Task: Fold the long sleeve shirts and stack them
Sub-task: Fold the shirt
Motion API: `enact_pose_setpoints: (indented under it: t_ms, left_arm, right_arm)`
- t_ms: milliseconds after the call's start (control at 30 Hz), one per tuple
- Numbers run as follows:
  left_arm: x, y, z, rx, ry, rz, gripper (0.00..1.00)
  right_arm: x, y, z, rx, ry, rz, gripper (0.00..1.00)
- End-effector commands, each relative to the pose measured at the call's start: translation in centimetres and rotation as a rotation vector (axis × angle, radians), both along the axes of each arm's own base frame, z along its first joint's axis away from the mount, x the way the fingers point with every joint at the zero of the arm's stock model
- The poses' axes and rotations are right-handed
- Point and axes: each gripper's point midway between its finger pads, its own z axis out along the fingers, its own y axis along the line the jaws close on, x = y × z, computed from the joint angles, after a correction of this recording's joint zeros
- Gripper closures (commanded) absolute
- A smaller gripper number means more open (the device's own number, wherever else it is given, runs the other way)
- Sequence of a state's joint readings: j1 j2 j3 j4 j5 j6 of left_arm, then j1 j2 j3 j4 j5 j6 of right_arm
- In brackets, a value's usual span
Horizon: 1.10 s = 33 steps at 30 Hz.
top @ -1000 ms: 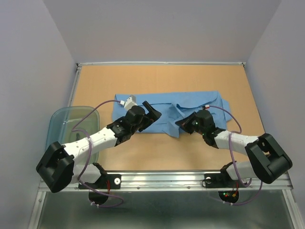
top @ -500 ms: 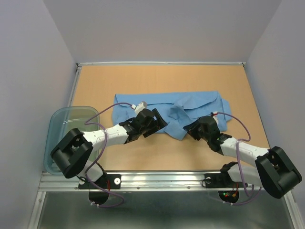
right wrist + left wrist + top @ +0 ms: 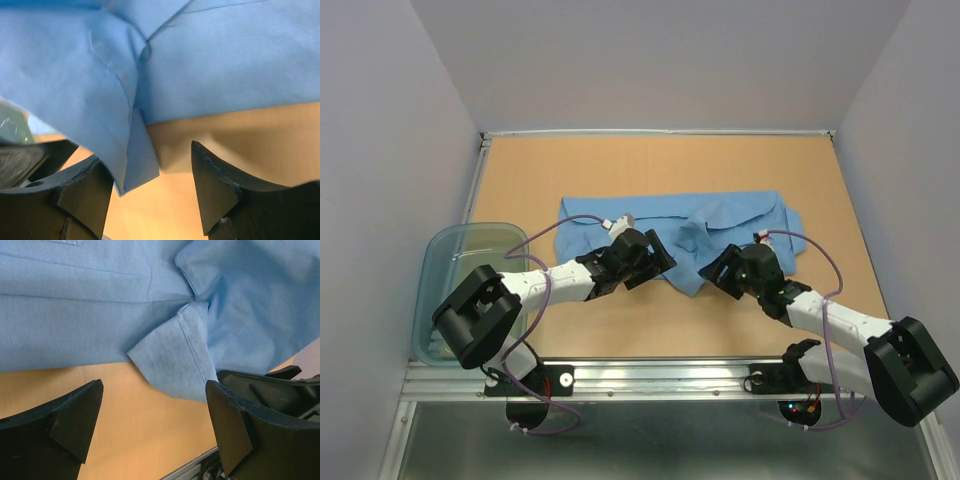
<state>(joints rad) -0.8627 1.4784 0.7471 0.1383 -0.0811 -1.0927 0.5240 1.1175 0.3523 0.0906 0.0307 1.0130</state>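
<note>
Fingers, overhead view: left fingers (image 3: 656, 264) and right fingers (image 3: 718, 268) both spread, holding nothing, set either side of the near edge of the light blue shirt (image 3: 740, 212). It lies as a wide folded band mid-desk (image 3: 620, 170); plastic tub (image 3: 470, 240) at far left.
Left wrist: left fingers (image 3: 70, 415) wide over bare desk, hemmed corner (image 3: 172, 362) pointing between them, likely your next pickup.
Right wrist: right fingers (image 3: 215, 185) parted, loose fold edge (image 3: 130, 150) draped beside one, unclamped.

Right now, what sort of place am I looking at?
Probably a lab robot test cell, not a home: plain grey walls box in a wooden tabletop, and two arms are bolted to an aluminium rail at its edge.
</note>
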Motion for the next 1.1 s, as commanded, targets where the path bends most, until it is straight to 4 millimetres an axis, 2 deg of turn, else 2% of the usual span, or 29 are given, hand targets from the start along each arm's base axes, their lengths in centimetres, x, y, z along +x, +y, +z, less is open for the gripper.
enact_pose_setpoints:
  t_ms: [0,167,233,367,600,767,800,900,1000,1067]
  left_arm:
    - [0.6,-0.6,1.8,-0.033,-0.045,0.002,0.05]
    - [0.6,-0.6,1.9,-0.033,-0.047,0.004,0.05]
    - [0.6,-0.4,1.9,-0.028,-0.048,0.009,0.05]
    - [0.7,-0.3,2.0,-0.027,-0.051,0.017,0.05]
    - [0.8,0.0,1.9,-0.018,-0.053,0.027,0.05]
    - [0.8,0.1,1.9,-0.018,-0.054,0.034,0.05]
    - [0.7,0.2,1.9,-0.017,-0.055,0.035,0.05]
    - [0.7,0.4,1.7,-0.013,-0.054,0.044,0.05]
    - [0.7,0.6,1.9,-0.016,-0.055,0.054,0.05]
    - [0.7,0.7,1.8,-0.015,-0.054,0.059,0.05]
  right_arm:
    - [0.8,1.7,3.6,0.038,-0.111,0.107,0.34]
    - [0.7,3.9,4.4,0.098,-0.133,0.22,0.3]
    - [0.6,4.4,3.9,0.098,-0.117,0.245,0.29]
    - [0.3,5.8,5.2,0.163,-0.159,0.31,0.28]
    - [1.0,5.2,7.9,0.162,-0.231,0.267,0.23]
    - [0.8,5.5,7.3,0.145,-0.203,0.292,0.19]
    - [0.7,5.6,6.4,0.136,-0.174,0.293,0.19]
    - [0.5,5.9,5.5,0.129,-0.144,0.3,0.19]
    - [0.7,6.6,4.7,0.126,-0.112,0.305,0.22]
    - [0.8,7.5,5.2,0.151,-0.12,0.326,0.26]
